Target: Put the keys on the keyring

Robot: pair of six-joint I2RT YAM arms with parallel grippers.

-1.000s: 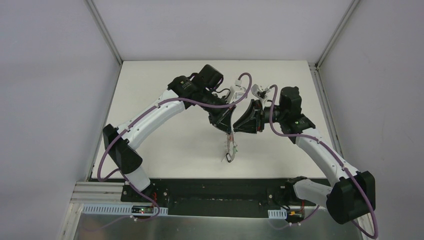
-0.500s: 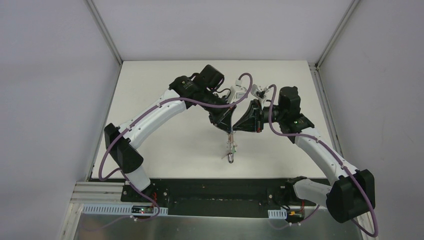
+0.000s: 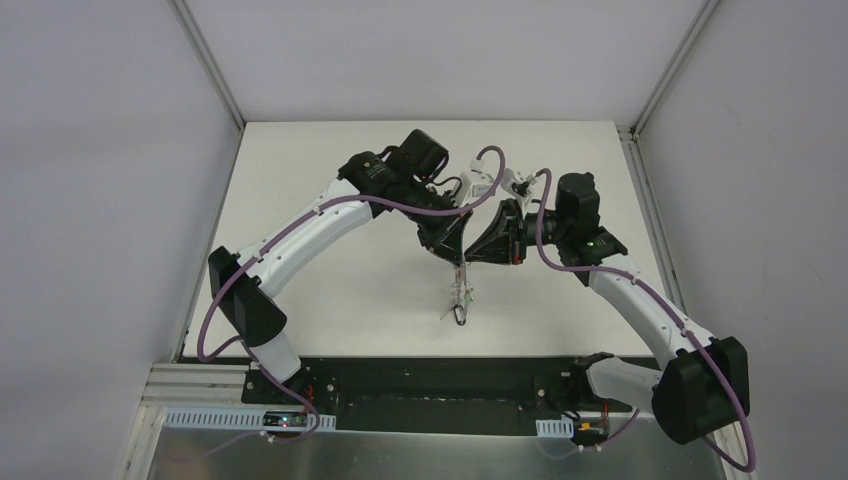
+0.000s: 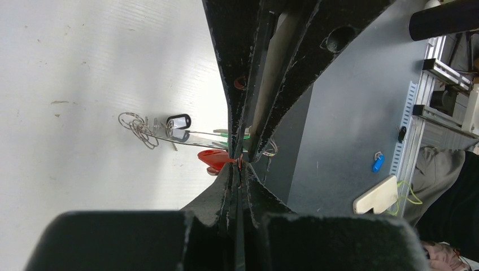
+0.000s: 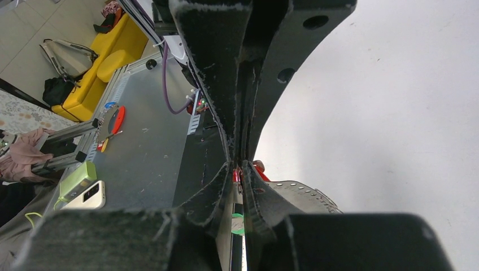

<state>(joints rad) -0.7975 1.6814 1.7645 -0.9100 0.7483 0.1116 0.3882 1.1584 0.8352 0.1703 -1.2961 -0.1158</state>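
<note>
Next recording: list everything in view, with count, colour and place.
table: one, white, under both arms.
keyring: one, thin grey wire, reaching out from the fingertips.
black key: one, black tag, beside the keyring's loops.
green key: one, green head, close to the fingertips.
red key: one, red head, at the left gripper's tips.
yellow seat: one, off the table.
left gripper: black, shut on the red key.
right gripper: black, shut, tip to tip with the left; its hold is hidden.

No legible text, labels, brands or numbers in any view; print too small or blurred.
</note>
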